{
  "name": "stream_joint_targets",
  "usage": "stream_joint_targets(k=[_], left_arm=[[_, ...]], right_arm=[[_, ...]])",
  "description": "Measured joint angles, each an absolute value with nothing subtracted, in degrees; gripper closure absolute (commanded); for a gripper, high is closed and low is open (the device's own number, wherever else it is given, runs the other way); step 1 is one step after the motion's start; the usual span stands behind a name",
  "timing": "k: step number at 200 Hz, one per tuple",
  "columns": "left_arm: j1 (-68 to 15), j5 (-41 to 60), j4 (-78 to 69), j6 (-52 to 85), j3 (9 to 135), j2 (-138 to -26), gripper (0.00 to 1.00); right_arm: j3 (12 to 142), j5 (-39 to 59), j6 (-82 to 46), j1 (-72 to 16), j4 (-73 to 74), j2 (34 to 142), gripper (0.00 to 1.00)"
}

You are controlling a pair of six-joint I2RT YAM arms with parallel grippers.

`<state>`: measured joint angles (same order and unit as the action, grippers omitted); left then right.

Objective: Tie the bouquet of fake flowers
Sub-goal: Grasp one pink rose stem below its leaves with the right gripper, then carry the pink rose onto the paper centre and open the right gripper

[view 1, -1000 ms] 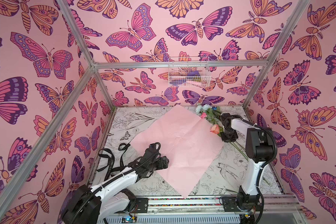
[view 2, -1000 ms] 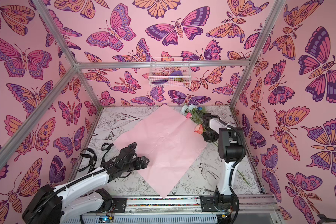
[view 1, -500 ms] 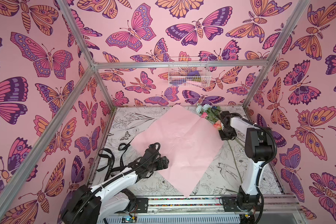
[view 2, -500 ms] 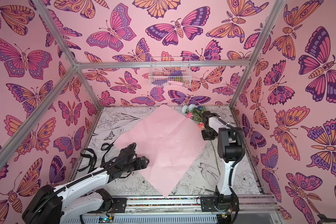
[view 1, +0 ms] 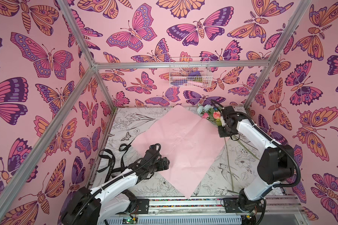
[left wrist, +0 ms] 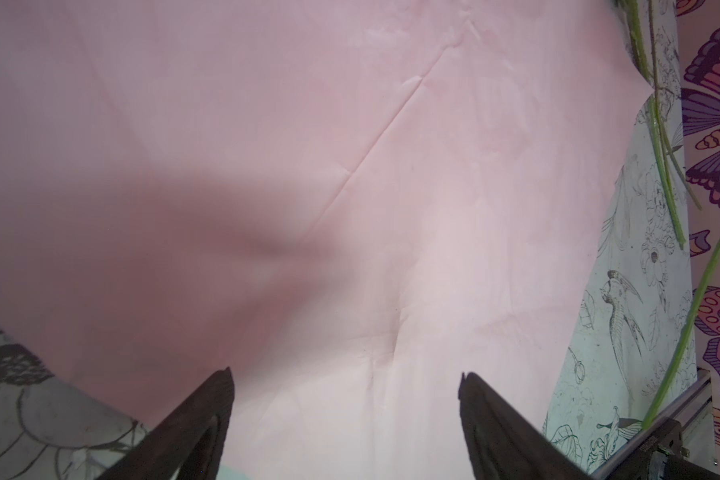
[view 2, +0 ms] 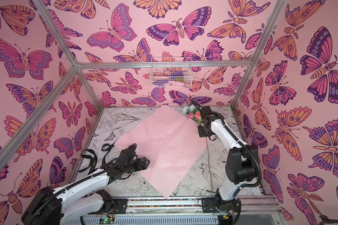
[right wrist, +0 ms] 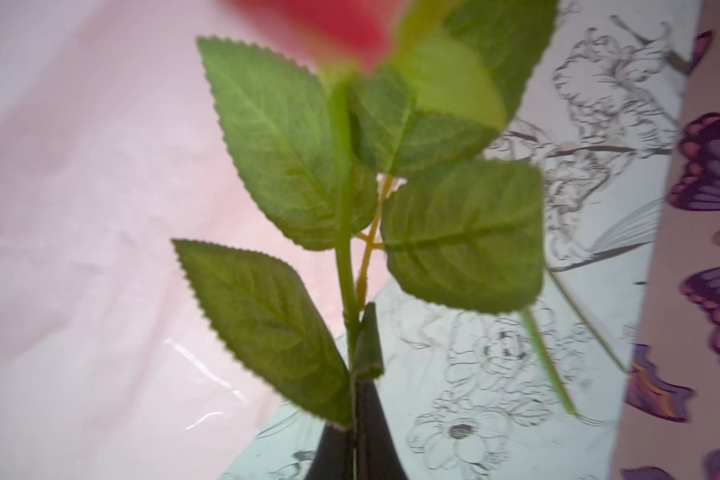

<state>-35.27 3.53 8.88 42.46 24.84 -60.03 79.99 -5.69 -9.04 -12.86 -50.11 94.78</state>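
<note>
The bouquet of fake flowers (view 1: 209,114) (view 2: 191,114) lies loose at the back right, by the right corner of the flat pink wrapping paper (view 1: 180,144) (view 2: 164,142). My right gripper (view 1: 222,119) (view 2: 202,120) (right wrist: 355,386) is shut on the green stem of the coral-pink rose (view 1: 216,115) (right wrist: 346,232). The rose's leaves spread over the paper's edge (right wrist: 80,208). Other long stems (view 1: 229,155) (right wrist: 549,365) lie on the printed mat. My left gripper (view 1: 165,163) (view 2: 145,161) (left wrist: 346,376) stands open and holds nothing, low over the paper's near-left edge (left wrist: 350,166).
A long black ribbon (view 1: 113,161) (view 2: 93,159) lies coiled on the mat at the left, beside the left arm. A white wire basket (view 1: 189,75) (view 2: 171,75) hangs on the back wall. Butterfly-patterned walls close in on three sides.
The right gripper has shut on the rose's stem and the rose has shifted toward the back wall. The left arm has not moved.
</note>
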Motion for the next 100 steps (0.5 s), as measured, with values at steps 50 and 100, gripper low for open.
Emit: stream_joint_targets(k=[50, 100], left_arm=[[-33.5, -0.8, 11.7, 42.26, 24.84, -55.61, 0.13], [-26.44, -3.14, 13.76, 41.45, 24.84, -54.57, 0.17]], right_arm=[[74.67, 13.65, -24.25, -17.56, -39.03, 91.9, 1.0], [82.96, 22.63, -36.07, -24.25, -28.32, 102.54, 1.0]])
